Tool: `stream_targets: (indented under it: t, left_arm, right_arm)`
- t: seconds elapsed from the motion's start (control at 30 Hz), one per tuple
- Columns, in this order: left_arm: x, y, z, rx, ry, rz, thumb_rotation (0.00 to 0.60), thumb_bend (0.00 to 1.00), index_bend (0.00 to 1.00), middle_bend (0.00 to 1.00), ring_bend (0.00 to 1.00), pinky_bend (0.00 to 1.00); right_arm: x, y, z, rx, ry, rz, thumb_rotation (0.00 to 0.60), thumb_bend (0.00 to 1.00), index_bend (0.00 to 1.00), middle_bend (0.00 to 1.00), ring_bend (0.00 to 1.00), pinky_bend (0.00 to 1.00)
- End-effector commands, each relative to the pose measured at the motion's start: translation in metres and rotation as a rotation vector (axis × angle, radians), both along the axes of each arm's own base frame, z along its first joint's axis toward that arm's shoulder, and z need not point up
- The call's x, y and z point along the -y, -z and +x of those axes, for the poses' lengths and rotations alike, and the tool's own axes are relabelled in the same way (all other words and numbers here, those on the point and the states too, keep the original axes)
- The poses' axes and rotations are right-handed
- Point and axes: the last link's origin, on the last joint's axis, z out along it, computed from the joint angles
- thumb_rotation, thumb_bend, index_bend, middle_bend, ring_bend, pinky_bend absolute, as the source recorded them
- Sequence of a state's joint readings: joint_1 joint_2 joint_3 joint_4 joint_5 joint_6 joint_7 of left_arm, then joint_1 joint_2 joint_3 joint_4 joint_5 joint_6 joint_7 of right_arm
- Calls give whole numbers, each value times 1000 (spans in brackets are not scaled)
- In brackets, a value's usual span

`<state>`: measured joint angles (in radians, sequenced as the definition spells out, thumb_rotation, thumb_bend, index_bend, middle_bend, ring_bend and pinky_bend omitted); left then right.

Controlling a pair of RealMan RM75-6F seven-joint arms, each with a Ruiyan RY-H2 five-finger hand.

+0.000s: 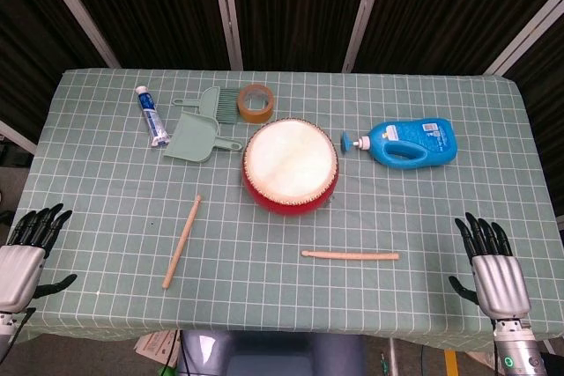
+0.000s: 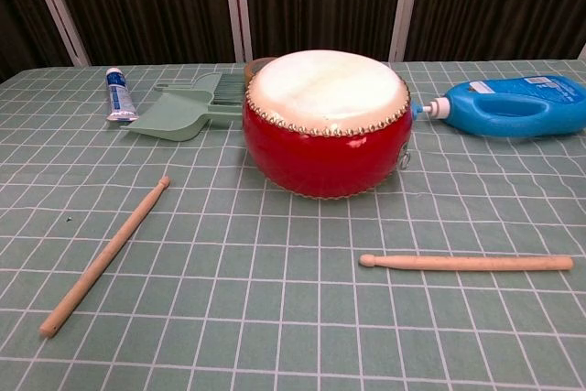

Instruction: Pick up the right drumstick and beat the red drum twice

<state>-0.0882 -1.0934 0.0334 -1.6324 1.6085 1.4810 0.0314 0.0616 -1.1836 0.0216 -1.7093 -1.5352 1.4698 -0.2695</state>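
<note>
Surface: I see a green checked tablecloth (image 1: 106, 182).
Room: dark slatted panels (image 1: 291, 6) behind.
Labels: detergent bottle (image 1: 412, 142) print unreadable.
Hands: my left hand (image 1: 26, 248) and right hand (image 1: 492, 266) spread, empty.

Even overhead light is falling across the table (image 1: 106, 217) — shadows are staying faint. The red drum (image 2: 325, 148) is showing a soft sheen. Both views are reading sharp; the backdrop is sitting dark.

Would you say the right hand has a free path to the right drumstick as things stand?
Probably yes: the right hand is open at the table edge, and only bare cloth lies between it and the right drumstick, which lies apart from the red drum.
</note>
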Motion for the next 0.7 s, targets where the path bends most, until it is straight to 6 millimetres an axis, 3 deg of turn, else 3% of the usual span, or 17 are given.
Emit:
stream_targets:
  t: [0.03, 0.7]
  left_arm:
    - [0, 0, 0, 2, -3, 1, 600, 0, 0, 0, 0, 21]
    - [-1, -1, -2, 7, -22, 8, 600, 0, 0, 0, 0, 21]
  right_arm:
    - [0, 0, 0, -1, -2, -3, 600, 228, 0, 0, 0, 44]
    - [0, 1, 0, -1, 10, 3, 600, 228, 0, 0, 0, 36]
